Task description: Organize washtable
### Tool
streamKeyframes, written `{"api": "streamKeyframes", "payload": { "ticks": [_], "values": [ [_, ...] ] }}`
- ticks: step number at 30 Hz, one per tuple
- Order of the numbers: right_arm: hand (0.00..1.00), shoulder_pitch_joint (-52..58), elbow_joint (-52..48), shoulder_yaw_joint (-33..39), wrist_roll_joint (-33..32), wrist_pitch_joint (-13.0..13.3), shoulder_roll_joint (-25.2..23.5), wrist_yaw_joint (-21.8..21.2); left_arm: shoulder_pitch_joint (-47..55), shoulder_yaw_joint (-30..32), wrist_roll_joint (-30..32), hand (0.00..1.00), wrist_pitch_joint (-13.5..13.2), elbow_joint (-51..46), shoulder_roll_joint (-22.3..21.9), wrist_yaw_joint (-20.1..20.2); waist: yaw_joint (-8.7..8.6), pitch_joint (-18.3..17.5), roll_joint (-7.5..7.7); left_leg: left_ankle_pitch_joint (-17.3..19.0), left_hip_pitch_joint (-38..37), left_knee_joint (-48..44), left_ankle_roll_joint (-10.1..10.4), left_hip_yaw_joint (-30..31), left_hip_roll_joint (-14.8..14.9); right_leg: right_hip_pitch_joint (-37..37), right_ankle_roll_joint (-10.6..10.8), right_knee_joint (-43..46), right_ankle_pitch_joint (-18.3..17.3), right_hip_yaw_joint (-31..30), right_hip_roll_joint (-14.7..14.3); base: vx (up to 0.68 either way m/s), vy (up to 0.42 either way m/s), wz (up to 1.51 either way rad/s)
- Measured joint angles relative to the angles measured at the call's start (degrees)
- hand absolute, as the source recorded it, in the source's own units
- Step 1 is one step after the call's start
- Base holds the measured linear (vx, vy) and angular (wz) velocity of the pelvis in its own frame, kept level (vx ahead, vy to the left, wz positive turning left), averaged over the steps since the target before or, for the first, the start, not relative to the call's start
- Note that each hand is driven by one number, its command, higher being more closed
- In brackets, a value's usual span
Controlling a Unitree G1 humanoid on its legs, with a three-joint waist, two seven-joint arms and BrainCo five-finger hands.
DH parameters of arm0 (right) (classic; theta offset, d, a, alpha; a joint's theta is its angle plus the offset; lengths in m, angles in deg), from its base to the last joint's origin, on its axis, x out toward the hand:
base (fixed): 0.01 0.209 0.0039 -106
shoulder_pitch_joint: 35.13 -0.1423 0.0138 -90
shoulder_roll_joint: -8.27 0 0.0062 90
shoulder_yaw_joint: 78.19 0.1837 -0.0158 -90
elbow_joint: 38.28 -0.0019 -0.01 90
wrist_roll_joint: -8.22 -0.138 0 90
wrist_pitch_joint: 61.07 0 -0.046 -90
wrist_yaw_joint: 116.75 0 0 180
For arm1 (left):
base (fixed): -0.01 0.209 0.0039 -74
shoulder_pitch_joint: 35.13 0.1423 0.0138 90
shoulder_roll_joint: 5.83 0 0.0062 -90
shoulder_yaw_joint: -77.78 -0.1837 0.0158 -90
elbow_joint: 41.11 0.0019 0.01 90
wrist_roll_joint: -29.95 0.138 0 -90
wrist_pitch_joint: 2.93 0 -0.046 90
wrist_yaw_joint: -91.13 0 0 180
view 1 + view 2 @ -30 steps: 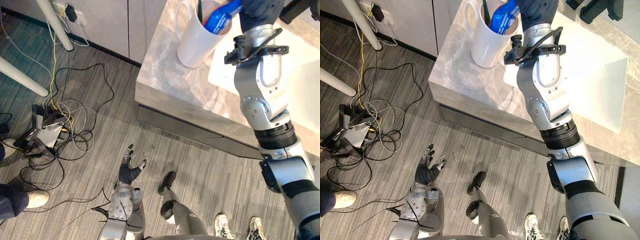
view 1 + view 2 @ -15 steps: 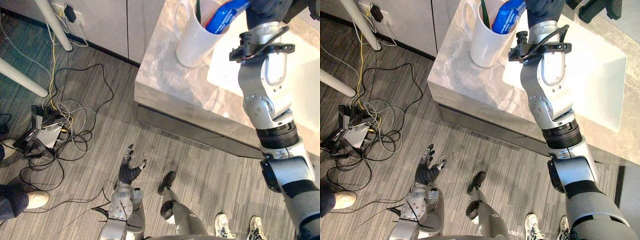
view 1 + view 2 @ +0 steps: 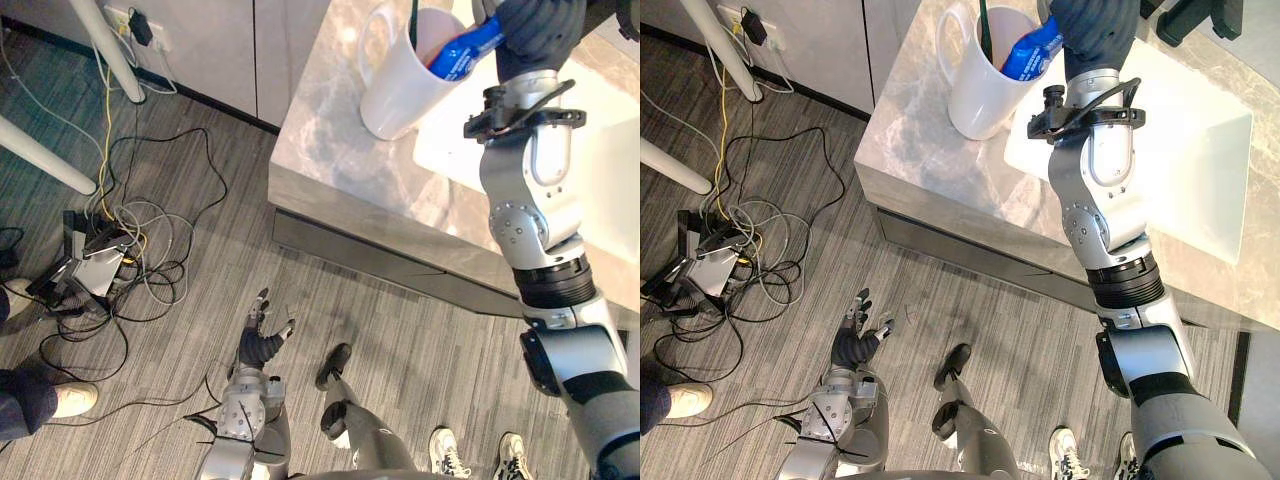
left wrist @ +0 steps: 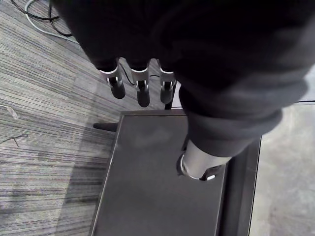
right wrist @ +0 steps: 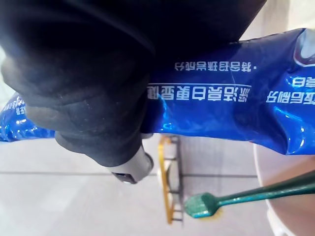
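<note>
Blue glossy plastic toothpaste tube (image 3: 463,57) is pinched in the right robot hand (image 3: 537,25), whose thumb wraps across the tube's middle in the right wrist view; the tube's lower end appears to be already inside the mouth of the tall white ceramic mug (image 3: 398,88), while its upper end slants up toward the robot hand, so the long axis leans over the rim on the robot's right side; a dark green toothbrush (image 3: 985,28) stands in the same mug, just beside the tube; the mug rests near the corner of the grey marbled stone tabletop (image 3: 330,160), next to the white sink basin (image 3: 1200,130); by my reading, a release now would let the tube slide down along that axis; the left robot hand (image 3: 262,340) hangs low over the floor, fingers loosely spread, well apart from the mug.
</note>
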State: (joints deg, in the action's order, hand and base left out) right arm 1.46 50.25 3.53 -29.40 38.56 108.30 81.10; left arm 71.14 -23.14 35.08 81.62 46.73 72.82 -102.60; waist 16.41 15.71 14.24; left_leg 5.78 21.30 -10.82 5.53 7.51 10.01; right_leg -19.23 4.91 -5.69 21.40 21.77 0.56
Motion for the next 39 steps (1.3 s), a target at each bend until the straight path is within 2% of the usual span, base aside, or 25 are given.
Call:
{"api": "streamKeyframes", "payload": {
  "ticks": [8, 22, 24, 26, 27, 28, 39],
  "values": [
    [1.0, 3.4, 0.0, 0.7, 0.1, 0.0, -0.9, 0.0, 0.0, 0.0, 0.0, 0.0, 0.0, 1.2, 0.1, 1.2, 0.01, -1.5, -0.05, -0.5, 0.1, 0.6, 0.1, 0.2, 0.0, -0.1, 0.0, 0.0, 0.0, 0.0, 0.0, 0.0, 0.0, 0.01],
    [1.0, 4.3, 0.2, 1.7, 2.2, -0.1, -1.3, 0.9, -0.1, 0.1, -0.1, 0.0, 0.0, 1.7, 0.2, 1.2, 0.0, -1.7, 0.13, -1.6, 0.4, 1.6, 0.3, 0.5, 0.0, -0.7, -0.1, 0.0, 0.1, -0.2, 0.0, 0.0, 0.008, 0.01],
    [1.0, 4.3, 0.2, 1.7, 2.2, -0.1, -1.3, 0.9, -0.2, 0.1, -0.2, 0.0, 0.0, 1.7, 0.2, 1.2, -0.02, -1.7, 0.15, -2.2, 0.5, 2.5, 0.4, 0.4, 0.3, -1.3, -1.0, 0.0, 0.8, -0.1, -0.1, 0.02, 0.062, -0.03],
    [1.0, 4.5, 0.3, 1.7, 2.2, -0.1, -1.4, 1.0, -0.7, 0.2, -0.5, 0.0, -0.1, 1.7, 0.2, 1.2, 0.02, -1.7, 0.15, -2.4, 0.8, 2.7, 0.5, 0.5, 1.0, -2.0, 0.9, 0.0, 2.6, -0.3, -0.7, 0.01, 0.072, -0.12],
    [1.0, 4.5, 0.3, 1.7, 2.3, -0.1, -1.4, 1.0, -0.9, 0.2, -0.5, 0.0, -0.1, 1.7, 0.2, 1.2, -0.08, -1.7, 0.15, -2.6, 0.9, 2.8, 0.5, 0.5, 1.2, -2.1, 0.5, 0.0, 3.1, -0.4, -0.8, -0.01, 0.073, -0.08],
    [0.0, 4.6, 0.5, 1.8, 2.3, -0.1, -1.4, 1.0, -1.5, 0.2, -0.5, 0.0, -0.1, 1.7, 0.2, 1.2, -0.13, -1.7, 0.15, -2.7, 0.9, 2.9, 0.4, 0.5, 1.2, -2.2, 0.4, 0.0, 3.2, -0.3, -0.9, -0.01, 0.081, 0.0],
    [0.0, 4.6, 0.7, 1.9, 2.3, -0.2, -2.6, 1.0, -1.7, 0.3, -0.6, 0.0, -0.2, 1.7, 0.2, 1.2, -0.1, -1.7, 0.15, -2.8, 0.9, 2.9, 0.6, 0.4, 1.1, -2.2, 0.4, 0.0, 3.2, -0.4, -0.8, 0.01, 0.09, 0.01]
  ]
}}
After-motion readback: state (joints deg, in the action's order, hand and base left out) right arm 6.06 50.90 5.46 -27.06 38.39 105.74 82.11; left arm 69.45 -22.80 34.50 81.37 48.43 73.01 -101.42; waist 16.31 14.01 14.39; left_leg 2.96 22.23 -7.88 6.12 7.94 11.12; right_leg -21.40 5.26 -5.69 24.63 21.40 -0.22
